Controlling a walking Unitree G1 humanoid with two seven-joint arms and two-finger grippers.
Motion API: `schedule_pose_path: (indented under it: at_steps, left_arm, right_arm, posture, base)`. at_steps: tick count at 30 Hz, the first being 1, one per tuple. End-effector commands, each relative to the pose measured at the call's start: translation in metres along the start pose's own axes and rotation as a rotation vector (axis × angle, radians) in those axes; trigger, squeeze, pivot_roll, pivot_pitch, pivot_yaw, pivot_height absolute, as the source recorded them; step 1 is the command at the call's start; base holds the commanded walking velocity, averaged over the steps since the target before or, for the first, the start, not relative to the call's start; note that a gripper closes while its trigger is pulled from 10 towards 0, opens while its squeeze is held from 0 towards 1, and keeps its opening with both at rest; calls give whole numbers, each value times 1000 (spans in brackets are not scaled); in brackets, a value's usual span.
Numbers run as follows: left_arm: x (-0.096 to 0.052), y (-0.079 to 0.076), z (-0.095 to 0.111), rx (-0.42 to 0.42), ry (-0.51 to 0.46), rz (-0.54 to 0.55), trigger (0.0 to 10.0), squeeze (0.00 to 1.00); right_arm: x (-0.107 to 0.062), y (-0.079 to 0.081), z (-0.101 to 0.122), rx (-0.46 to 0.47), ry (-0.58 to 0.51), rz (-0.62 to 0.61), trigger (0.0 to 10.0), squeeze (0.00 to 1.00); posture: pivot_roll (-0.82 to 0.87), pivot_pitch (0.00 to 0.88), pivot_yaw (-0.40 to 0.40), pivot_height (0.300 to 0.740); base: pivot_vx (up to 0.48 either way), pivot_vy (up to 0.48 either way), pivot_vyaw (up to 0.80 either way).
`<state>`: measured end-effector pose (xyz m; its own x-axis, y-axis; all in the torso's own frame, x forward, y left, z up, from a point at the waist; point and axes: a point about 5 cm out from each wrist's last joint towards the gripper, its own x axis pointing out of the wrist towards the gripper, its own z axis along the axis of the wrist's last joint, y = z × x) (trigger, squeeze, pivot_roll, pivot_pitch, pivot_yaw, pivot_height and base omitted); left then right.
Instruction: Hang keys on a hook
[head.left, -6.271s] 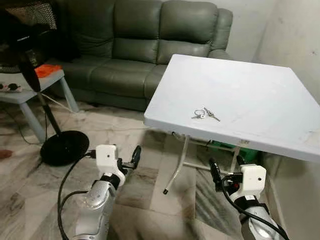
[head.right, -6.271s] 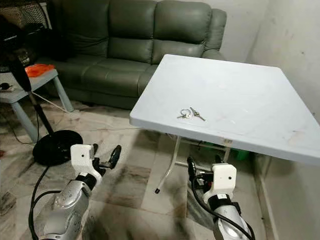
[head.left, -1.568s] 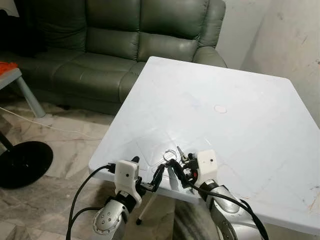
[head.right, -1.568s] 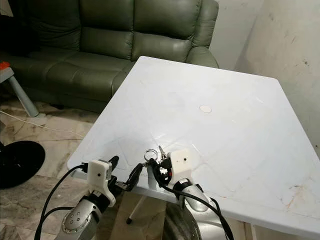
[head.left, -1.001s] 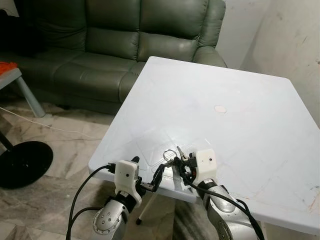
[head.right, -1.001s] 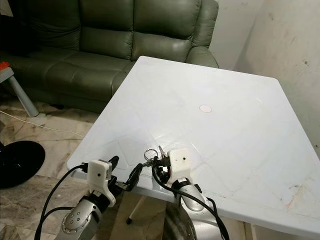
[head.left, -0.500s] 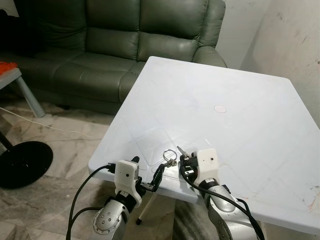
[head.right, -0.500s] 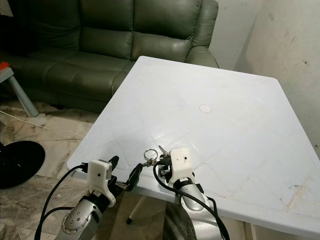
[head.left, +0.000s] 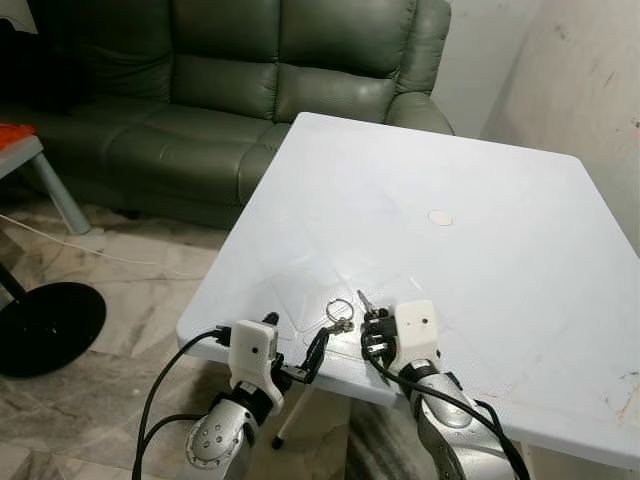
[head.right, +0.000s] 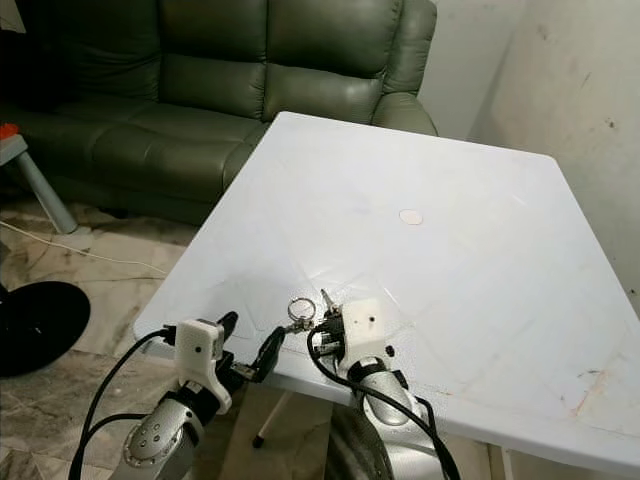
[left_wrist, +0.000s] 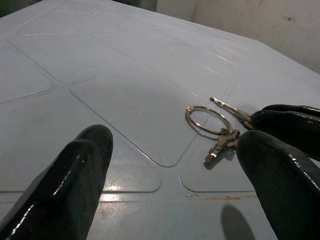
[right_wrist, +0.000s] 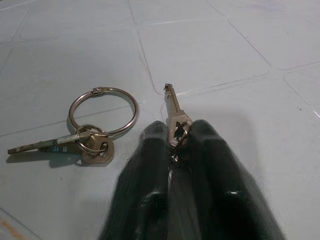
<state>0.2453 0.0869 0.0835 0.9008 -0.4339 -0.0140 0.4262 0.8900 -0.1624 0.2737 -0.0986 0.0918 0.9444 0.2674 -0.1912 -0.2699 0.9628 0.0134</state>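
White table (head.left: 480, 230), right end effector (right_wrist: 179, 137) pinching keys (right_wrist: 102, 127) — one key (head).

Both silver arms are reaching forward and slightly inward from the robot's torso. The right hand (right_wrist: 176, 142) is resting low over the near edge of the desk (head.left: 480, 230), its two black fingers (right_wrist: 215, 165) pressed together and pinching the head of one key of the keys (right_wrist: 172, 117). Its white wrist housing (head.left: 415, 330) is sitting directly behind the fingers. The left hand (head.left: 315, 355) is hovering just off the desk's near edge, level with the top, its fingers (left_wrist: 75, 175) spread wide apart and gripping nothing. Black cables are looping back along both forearms.
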Motion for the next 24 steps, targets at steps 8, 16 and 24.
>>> schedule_pose_path:
  at_steps: [8,16,24]
  left_arm:
    - [1,-2,4,7,-8,-7,10000,0]
    - [2,-2,4,6,-9,-9,10000,0]
    - [2,-3,4,5,-10,-10,10000,0]
  right_arm:
    - [-1,-4,-1,4,-1,-7,10000,0]
    - [-1,-6,-1,15,-7,-5,10000,0]
    - [-1,-7,-2,13,-7,-12,8353,0]
  posture:
    - [27,98,-86,740]
    - [25,94,-85,740]
    - [25,96,-84,740]
  base:
    - [0,0,0]
    - [0,0,0]
    - [0,0,0]
